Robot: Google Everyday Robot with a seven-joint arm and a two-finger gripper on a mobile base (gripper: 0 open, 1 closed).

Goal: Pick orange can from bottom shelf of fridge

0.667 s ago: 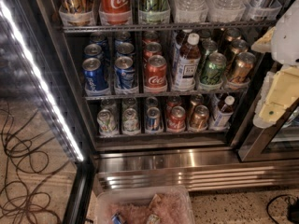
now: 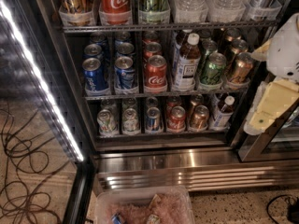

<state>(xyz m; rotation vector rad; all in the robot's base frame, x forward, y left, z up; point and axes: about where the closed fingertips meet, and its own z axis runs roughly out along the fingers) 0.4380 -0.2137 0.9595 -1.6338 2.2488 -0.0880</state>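
Speckled floor (image 2: 42, 190), loose cables (image 2: 18, 162) on the left. The fridge (image 2: 187, 160) has its door (image 2: 18, 64) swung open and the light strip (image 2: 42, 83) lit.

Delta vs 0.7 s back: small. Racks and cans line up the same, and the view hasn't moved. The gripper (image 2: 268, 108) is still at the right edge, but visibly lower and a little further left. Read: a little approach progress in this interval.

Orange can (image 2: 199, 117): front row of the bottom shelf (image 2: 163, 135), upright, untouched. The red can (image 2: 176, 118) is just beside it on the left and a small white-capped bottle (image 2: 224, 108) just beside it on the right. Tight slot.

Gripper: outside the cabinet, in front of the right-hand frame, well apart from the orange can. It is spread wide open. Nothing visibly held.

Judgement: pre-reach stage, grasp not started. It needs to come left into the opening, then go straight in at the orange can between its two neighbours. Risks are nudging the red can or the bottle, or catching the shelf's front edge on the way in. The clear bin (image 2: 100, 204) on the floor below looks out of the path.
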